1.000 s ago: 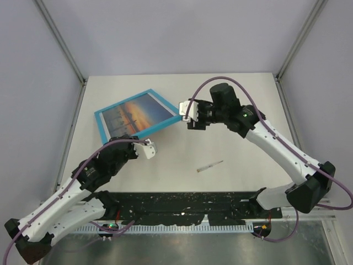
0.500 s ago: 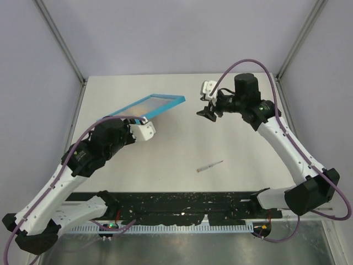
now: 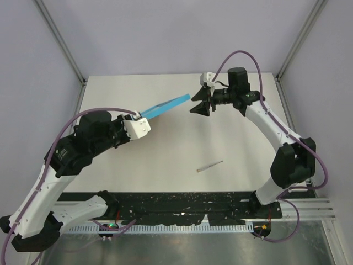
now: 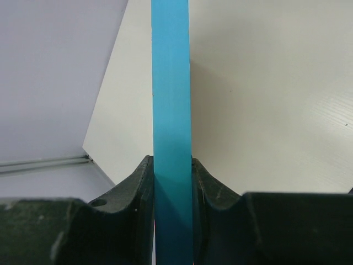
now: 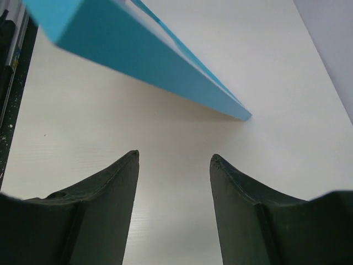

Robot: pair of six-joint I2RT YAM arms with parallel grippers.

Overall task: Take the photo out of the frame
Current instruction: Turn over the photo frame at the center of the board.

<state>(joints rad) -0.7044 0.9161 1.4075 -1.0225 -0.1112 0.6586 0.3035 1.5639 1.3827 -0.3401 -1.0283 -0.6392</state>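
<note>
Nearest the camera in the overhead view is the black rail (image 3: pixel 182 201) where both arms are bolted. Just past that there's a thin pale stick (image 3: pixel 209 166) lying by itself on the white table (image 3: pixel 231 143), well away from both arms (can't make out what it actually is, too small).

Next up on the left side is the left claw (image 3: pixel 141 120). It's pinched narrow on the frame (image 3: pixel 165 106), gripping one end of it. In the wrist view the blue edge (image 4: pixel 172 99) runs straight up the middle, with a dark finger (image 4: pixel 137 193) pressed against each side.

The frame is up off the table and tilted so far that from above it's basically a thin blue strip. It runs from the left claw up and right towards the middle of the table. The photo doesn't show from any of these angles, only blue frame edge, so I can't tell where it sits.

Further back is the right claw (image 3: pixel 197 105), right beside the frame's free far corner. It's partly spread and holding nothing. In its own camera the two fingers (image 5: pixel 110 204) stand apart over bare table, and the frame (image 5: pixel 138 55) crosses ahead of them without touching.
</note>
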